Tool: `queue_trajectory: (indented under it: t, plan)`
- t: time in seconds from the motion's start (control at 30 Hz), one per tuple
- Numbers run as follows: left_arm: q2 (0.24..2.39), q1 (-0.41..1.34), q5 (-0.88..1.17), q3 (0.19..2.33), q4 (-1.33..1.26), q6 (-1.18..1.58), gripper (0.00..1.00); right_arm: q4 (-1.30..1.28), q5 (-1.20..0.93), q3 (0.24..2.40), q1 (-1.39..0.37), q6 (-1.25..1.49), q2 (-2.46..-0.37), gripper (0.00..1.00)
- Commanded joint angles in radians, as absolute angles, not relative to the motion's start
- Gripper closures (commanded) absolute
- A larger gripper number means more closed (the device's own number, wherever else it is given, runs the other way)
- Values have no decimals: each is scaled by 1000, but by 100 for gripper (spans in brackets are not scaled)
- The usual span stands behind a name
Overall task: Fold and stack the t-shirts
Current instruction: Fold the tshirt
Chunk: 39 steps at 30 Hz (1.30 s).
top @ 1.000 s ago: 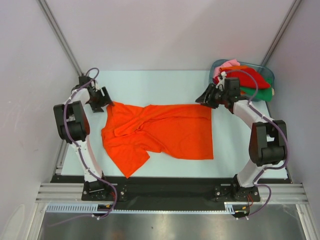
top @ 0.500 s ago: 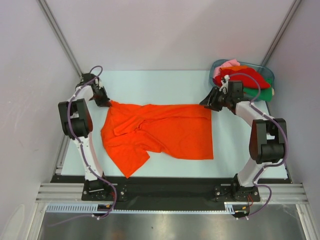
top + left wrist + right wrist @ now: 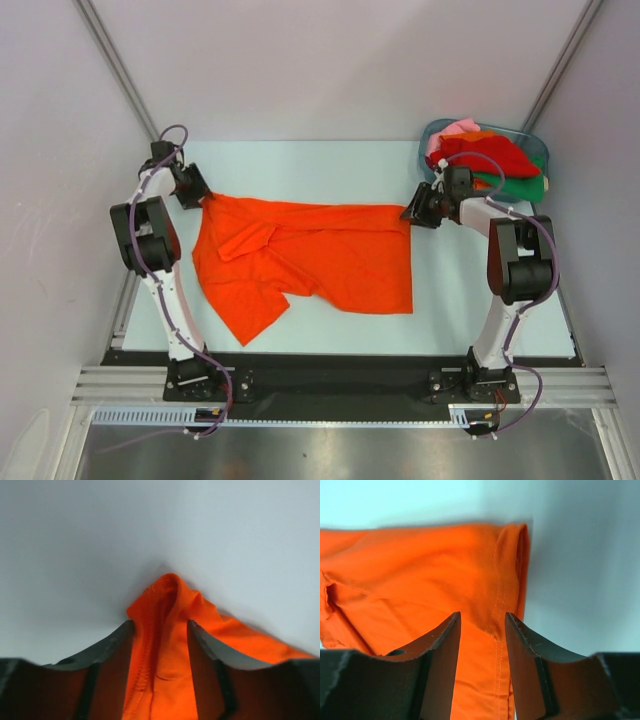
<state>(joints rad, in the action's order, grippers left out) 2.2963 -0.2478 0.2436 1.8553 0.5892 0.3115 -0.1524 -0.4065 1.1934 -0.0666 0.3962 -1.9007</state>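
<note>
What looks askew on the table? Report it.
The orange shirt lies crooked: its left half is bunched in folds, and a flap juts toward the near-left. Its far corners are near the open left gripper and right gripper. Nothing looks spilled or damaged.

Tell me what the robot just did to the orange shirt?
The left claw grabbed the far left corner of the bright orange cloth t-shirt and tugged it leftward. The right claw stayed open near the far right corner. The bluish plastic tub stayed put.

One shirt (image 3: 320, 255) lies spread across the middle of the table (image 3: 300, 165), and a tub (image 3: 533, 140) holding more shirts (image 3: 490, 155) sits at its far right corner.
</note>
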Motion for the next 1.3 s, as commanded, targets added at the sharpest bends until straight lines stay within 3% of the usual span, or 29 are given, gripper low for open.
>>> queue_trajectory:
  t: [0.0,0.2,0.43,0.7,0.87,1.1,1.27]
  plan:
    - [2191,-253,132,1833,601,328,43,-179,-330,1282,-74,347,-1904,53]
    - [1871,-239,41,1587,586,340,27,-206,-305,1244,-81,337,-1881,52]
    - [1525,-147,261,1128,425,449,30,-201,-266,1216,-146,322,-1870,54]
    - [1109,-132,265,712,374,635,29,-226,-112,1190,-166,301,-1885,55]
    - [1000,-140,224,753,481,595,29,-264,-58,1221,-135,276,-1956,56]
    - [985,-152,247,853,569,508,30,-206,-156,1170,-124,304,-1907,54]
    - [968,-189,300,824,583,532,29,-267,-184,1250,-132,313,-2000,55]
